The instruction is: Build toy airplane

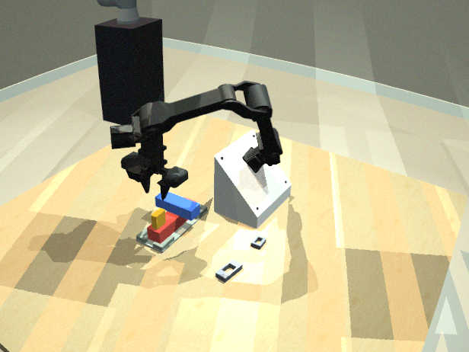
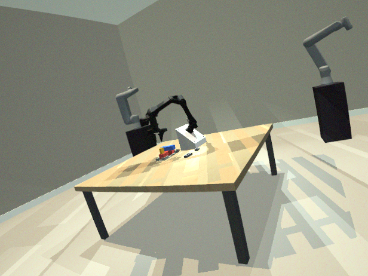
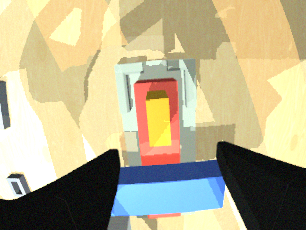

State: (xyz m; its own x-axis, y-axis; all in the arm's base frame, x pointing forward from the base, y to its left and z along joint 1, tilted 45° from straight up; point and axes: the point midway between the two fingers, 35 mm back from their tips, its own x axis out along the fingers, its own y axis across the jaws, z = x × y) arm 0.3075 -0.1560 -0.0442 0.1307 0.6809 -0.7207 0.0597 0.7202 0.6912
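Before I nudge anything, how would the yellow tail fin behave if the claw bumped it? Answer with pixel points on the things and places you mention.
The yellow tail fin (image 1: 158, 219) (image 2: 161, 150) (image 3: 158, 122) looks rigid, a plain straight-edged block. Standing upright on the red fuselage (image 1: 155, 234) (image 2: 163, 155) (image 3: 172, 150), it might tip if poorly seated; its tab is hidden.
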